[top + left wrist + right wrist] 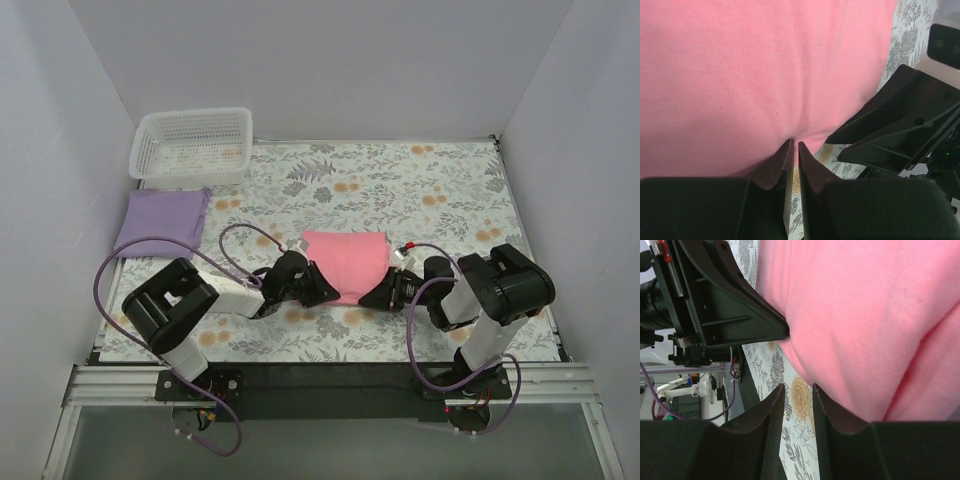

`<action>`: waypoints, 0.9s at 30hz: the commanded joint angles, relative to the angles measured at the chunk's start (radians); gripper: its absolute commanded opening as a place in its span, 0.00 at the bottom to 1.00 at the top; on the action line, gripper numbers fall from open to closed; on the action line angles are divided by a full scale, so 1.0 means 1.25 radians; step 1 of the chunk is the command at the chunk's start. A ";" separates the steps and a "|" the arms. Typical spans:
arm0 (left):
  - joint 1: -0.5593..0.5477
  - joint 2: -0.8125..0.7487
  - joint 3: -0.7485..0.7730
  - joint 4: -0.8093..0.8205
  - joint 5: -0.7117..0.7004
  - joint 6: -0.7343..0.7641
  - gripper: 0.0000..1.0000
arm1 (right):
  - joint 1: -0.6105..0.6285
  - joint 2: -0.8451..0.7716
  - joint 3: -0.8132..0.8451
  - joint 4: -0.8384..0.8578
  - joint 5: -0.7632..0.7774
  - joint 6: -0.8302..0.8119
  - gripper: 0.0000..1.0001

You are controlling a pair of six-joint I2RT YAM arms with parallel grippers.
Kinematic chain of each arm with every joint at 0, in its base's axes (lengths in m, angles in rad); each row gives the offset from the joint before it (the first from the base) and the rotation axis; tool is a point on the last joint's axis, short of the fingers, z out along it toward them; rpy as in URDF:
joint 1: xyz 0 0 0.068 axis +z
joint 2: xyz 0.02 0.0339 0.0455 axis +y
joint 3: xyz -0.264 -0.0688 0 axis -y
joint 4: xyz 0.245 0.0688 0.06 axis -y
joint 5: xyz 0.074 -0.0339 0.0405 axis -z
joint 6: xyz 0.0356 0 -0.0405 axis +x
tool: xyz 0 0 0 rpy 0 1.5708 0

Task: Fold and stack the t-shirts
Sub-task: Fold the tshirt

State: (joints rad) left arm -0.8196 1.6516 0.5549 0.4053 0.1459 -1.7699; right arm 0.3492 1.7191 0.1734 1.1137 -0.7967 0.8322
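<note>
Pink t-shirt (346, 260) lies centred, both grippers at its near edge.
Left gripper (328, 290) shut beside the edge; right gripper (374, 297) narrow, hold unclear.

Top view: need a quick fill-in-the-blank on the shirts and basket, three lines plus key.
1. The purple shirt lies folded right in ___ of the white basket.
2. The pink shirt lies to the ___ of the purple shirt.
3. The basket stands at the far ___ corner of the tablecloth.
Missing words: front; right; left.
</note>
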 commanded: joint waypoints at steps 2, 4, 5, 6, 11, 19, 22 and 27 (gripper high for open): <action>0.002 -0.092 -0.038 -0.100 -0.080 0.016 0.10 | -0.013 0.026 -0.012 0.124 -0.007 0.035 0.36; 0.002 -0.144 -0.019 -0.160 -0.132 0.035 0.12 | -0.014 -0.021 -0.012 0.117 -0.012 0.050 0.36; 0.002 -0.192 -0.008 -0.211 -0.151 0.044 0.15 | -0.012 -0.042 -0.010 0.104 -0.012 0.051 0.36; 0.003 -0.212 0.001 -0.239 -0.186 0.051 0.17 | -0.013 -0.066 -0.005 0.045 -0.011 0.045 0.36; 0.033 -0.316 0.070 -0.435 -0.258 0.095 0.31 | 0.009 -0.268 0.093 -0.339 0.068 -0.159 0.40; 0.322 -0.368 0.147 -0.643 -0.147 0.247 0.61 | 0.264 -0.347 0.349 -0.794 0.453 -0.399 0.52; 0.390 -0.362 0.197 -0.716 -0.118 0.312 0.70 | 0.360 -0.281 0.454 -0.866 0.545 -0.440 0.58; 0.496 -0.382 0.171 -0.726 -0.118 0.367 0.74 | 0.504 -0.135 0.631 -0.957 0.687 -0.490 0.59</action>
State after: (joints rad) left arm -0.2630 1.2022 0.7723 -0.4286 -0.0231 -1.3983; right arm 0.8982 1.4734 0.8490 0.0669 -0.1234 0.3084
